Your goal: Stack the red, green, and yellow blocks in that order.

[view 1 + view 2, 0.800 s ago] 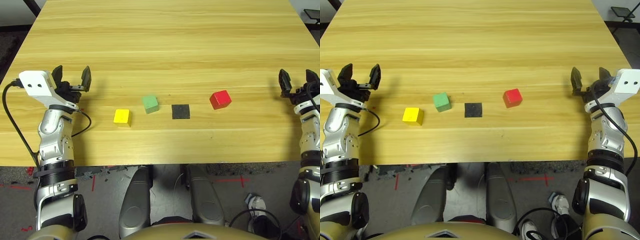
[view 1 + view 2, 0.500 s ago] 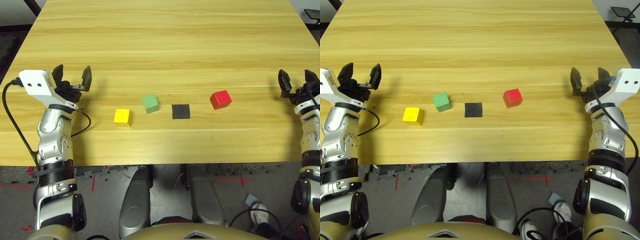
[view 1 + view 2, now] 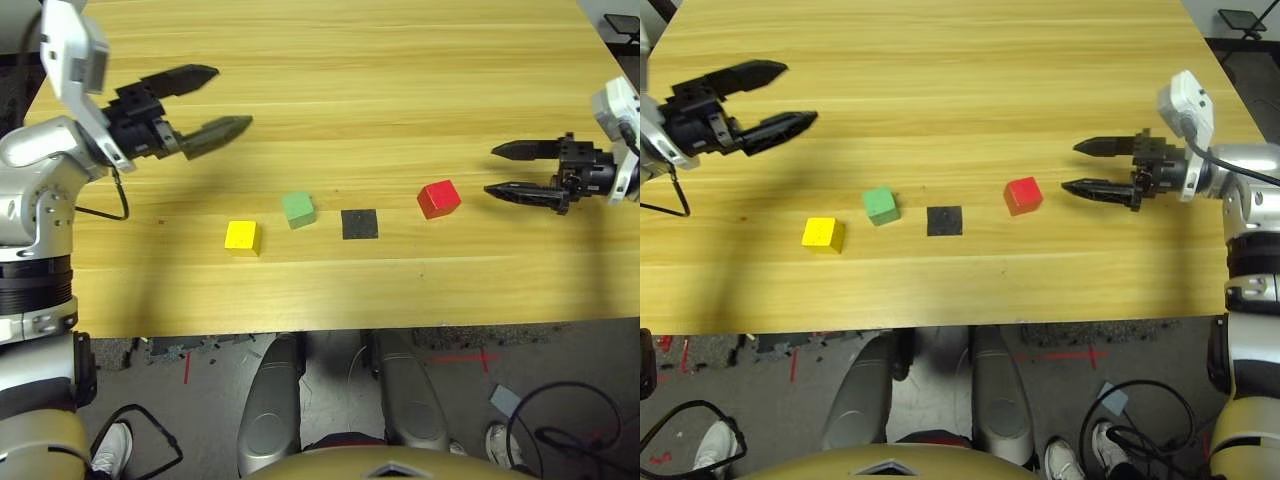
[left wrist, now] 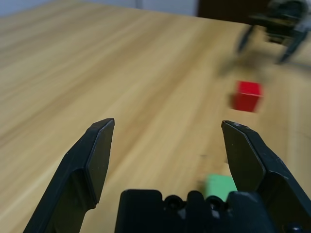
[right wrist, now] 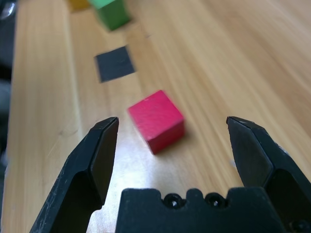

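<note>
Presently, on the wooden table (image 3: 400, 60): yellow block (image 3: 242, 236) left of centre; green block (image 3: 298, 209) just up and right of it; flat black square patch (image 3: 360, 223) at centre; red block (image 3: 438, 198) right of the patch. Left gripper (image 3: 220, 100), upper left of frame: fingers wide apart, holding nothing. Right gripper (image 3: 498, 170), right of the red block, near but apart: wide apart, holding nothing.

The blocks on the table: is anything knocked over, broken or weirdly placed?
Nothing stands out. The red block, green block and yellow block all sit flat and apart on the table, with a flat black patch between green and red.
</note>
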